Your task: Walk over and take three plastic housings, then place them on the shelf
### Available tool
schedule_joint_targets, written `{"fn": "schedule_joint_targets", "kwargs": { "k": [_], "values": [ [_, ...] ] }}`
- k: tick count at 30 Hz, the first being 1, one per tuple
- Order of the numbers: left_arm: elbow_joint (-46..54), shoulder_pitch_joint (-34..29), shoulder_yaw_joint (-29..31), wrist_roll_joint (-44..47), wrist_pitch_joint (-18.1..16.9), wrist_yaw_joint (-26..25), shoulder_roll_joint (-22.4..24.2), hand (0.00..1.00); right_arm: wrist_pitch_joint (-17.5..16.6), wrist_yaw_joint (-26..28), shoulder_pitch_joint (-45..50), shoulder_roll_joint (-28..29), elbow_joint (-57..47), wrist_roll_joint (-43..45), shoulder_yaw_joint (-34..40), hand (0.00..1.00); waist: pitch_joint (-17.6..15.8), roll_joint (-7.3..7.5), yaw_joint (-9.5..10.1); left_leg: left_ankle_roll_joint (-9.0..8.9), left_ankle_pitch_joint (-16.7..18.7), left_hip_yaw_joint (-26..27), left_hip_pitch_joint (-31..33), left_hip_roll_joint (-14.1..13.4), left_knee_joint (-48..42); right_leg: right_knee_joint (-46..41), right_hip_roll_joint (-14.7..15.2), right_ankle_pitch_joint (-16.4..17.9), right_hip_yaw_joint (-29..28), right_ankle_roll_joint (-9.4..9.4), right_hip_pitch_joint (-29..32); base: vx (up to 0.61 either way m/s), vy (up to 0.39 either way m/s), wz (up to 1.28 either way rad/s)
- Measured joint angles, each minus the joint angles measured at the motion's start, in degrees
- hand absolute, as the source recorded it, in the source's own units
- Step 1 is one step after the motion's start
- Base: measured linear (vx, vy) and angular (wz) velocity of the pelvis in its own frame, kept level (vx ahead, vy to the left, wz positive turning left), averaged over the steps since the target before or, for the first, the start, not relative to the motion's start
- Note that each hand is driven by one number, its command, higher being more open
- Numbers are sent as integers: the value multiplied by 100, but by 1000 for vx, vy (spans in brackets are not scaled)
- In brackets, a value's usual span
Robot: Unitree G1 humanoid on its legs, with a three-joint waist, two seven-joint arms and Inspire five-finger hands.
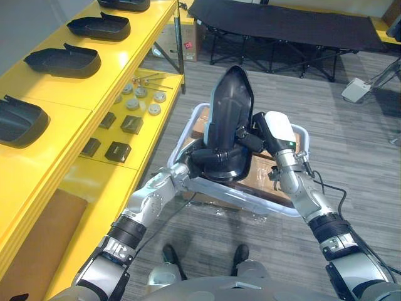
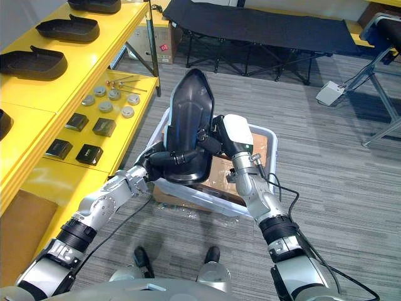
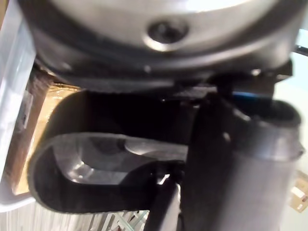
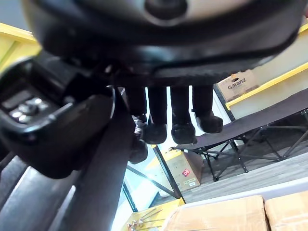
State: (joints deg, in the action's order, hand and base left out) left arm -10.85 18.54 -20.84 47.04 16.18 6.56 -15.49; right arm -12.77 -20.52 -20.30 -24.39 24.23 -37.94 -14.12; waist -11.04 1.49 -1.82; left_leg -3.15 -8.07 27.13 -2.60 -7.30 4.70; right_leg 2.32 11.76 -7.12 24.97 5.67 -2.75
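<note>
A black plastic housing (image 1: 229, 119) stands upright between my two hands, above a white bin (image 1: 250, 204). My left hand (image 1: 213, 155) is closing its fingers round the housing's lower rounded end, whose hollow inside faces the left wrist view (image 3: 96, 163). My right hand (image 1: 257, 141), with a white cover on its back, pinches the housing's right edge at mid height; its fingers (image 4: 183, 130) curl over that edge in the right wrist view. Several more black housings (image 1: 62, 61) lie in a row on the top tier of the yellow shelf (image 1: 125, 63) at the left.
The bin holds cardboard boxes (image 1: 263, 175). The shelf's lower tier carries round metal discs (image 1: 141, 97) and small black blocks (image 1: 118, 150). A black folding cot (image 1: 282, 25), a cardboard box (image 1: 188, 37) and a white device (image 1: 357, 89) stand on the grey floor beyond.
</note>
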Motion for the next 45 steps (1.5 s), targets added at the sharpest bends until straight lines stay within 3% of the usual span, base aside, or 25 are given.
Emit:
{"fn": "schedule_joint_targets", "kwargs": {
  "k": [5,8,13,20,21,25,32,38,41,45],
  "values": [
    [2,-2,-162,-319,42,-18,-14,0,-9,-2,170,-1,3,12,-9,0,83,17,27,1,-1,-7,-4,18,1,93,-7,-55,10,5,-54,0,0,0],
    [-49,-2,-146,-683,58,-385,-13,0,-18,-66,169,11,-60,15,-156,0,136,59,-5,1,-1,-3,-6,31,1,102,-23,-56,1,3,-52,0,0,0],
    [-99,-21,-177,-731,48,-511,-32,0,-6,-73,171,54,-163,25,-234,0,153,84,44,-2,0,-16,-53,30,2,209,-43,-102,5,-5,-149,0,0,0],
    [-36,-144,-362,-676,-454,-510,-74,0,35,-298,302,175,-321,286,-208,0,196,120,71,-8,3,-9,-103,44,4,211,-46,-99,18,-6,-188,0,0,0],
    [7,-183,-362,-676,-493,-509,-74,0,34,-325,343,174,-395,311,-195,100,208,117,65,-8,3,-10,-103,48,4,211,-43,-100,19,-5,-189,0,0,0],
    [607,-633,-196,-674,-764,-510,-4,0,-56,-404,685,219,-1161,530,5,100,232,108,26,-9,4,-55,-119,53,6,211,-41,-90,81,-7,-229,9,15,6],
    [1023,-908,324,-652,-1244,-717,720,0,-511,-557,904,677,-1794,1634,259,100,315,54,63,-12,4,-189,-116,78,13,213,-16,-23,234,-47,-292,-6,21,10],
    [1601,-1463,1491,-2761,-2248,-1731,977,0,-503,-522,1910,812,-2713,2161,537,100,490,-4,27,-28,12,-280,-95,73,12,214,-25,39,336,-23,-340,34,11,8],
    [1779,-1844,2245,-3763,-2675,-2424,968,0,-507,-537,2307,1016,-2820,2654,1238,100,526,-18,19,-37,19,-274,-97,73,10,214,-26,24,329,7,-339,54,20,-1],
    [1912,-2220,2766,-4440,-3051,-3152,978,0,-637,-585,2700,1219,-3019,3450,1938,100,564,-10,27,-62,40,-237,-107,70,9,217,-26,25,296,7,-329,31,20,-4]
  ]
}}
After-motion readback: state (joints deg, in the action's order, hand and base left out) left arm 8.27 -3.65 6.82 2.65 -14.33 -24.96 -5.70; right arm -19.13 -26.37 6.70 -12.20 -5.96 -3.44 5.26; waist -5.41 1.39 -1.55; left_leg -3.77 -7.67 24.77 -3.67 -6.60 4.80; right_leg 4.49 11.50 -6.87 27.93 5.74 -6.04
